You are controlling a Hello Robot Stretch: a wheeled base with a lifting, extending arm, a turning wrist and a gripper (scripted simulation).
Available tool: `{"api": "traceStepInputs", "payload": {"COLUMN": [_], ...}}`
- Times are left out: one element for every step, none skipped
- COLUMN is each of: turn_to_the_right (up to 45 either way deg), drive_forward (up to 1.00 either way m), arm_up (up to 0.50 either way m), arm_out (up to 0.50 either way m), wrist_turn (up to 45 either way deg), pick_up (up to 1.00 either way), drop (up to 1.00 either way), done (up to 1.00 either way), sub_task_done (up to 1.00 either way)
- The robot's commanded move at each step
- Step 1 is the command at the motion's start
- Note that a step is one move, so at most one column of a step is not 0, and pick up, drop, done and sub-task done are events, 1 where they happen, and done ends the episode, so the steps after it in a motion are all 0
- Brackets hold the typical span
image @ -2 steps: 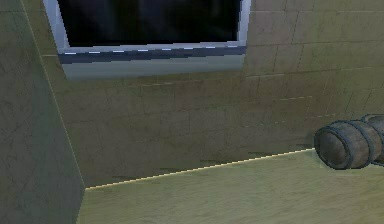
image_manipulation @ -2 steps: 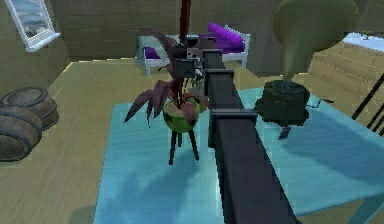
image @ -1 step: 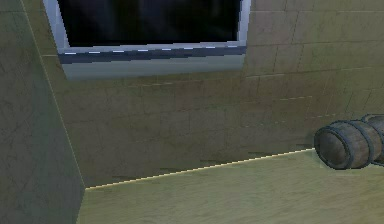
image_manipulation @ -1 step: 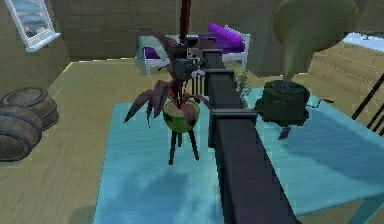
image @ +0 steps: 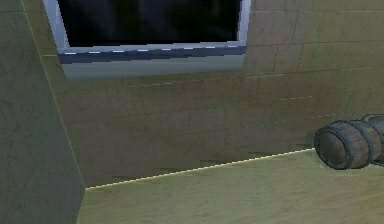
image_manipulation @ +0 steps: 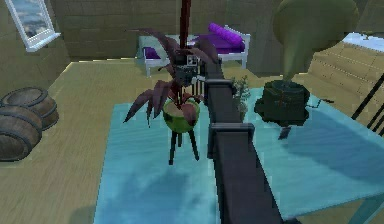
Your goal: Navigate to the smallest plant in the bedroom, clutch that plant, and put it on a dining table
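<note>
We see our gripper (image_manipulation: 192, 74) near the purple-leaved plant (image_manipulation: 181, 117) on the teal table (image_manipulation: 330, 160); can't tell if it's holding anything.

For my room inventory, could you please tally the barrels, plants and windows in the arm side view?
Barrels: 2 (far barrel, near barrel)
Plants: 2 (red-leaved plant, small plant)
Windows: 1 (window)
Total: 5
</note>
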Motion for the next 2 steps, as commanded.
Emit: {"api": "traceStepInputs", "payload": {"turn_to_the_right": [0.0, 0.0], "drive_forward": [0.0, 0.0], "arm_up": [-0.32, 0.0], "arm_out": [0.0, 0.0], "wrist_turn": [0.0, 0.0], "pick_up": [0.0, 0.0], "drop": [0.0, 1.0], "done": [0.0, 0.0], "sub_task_done": [0.0, 0.0]}}
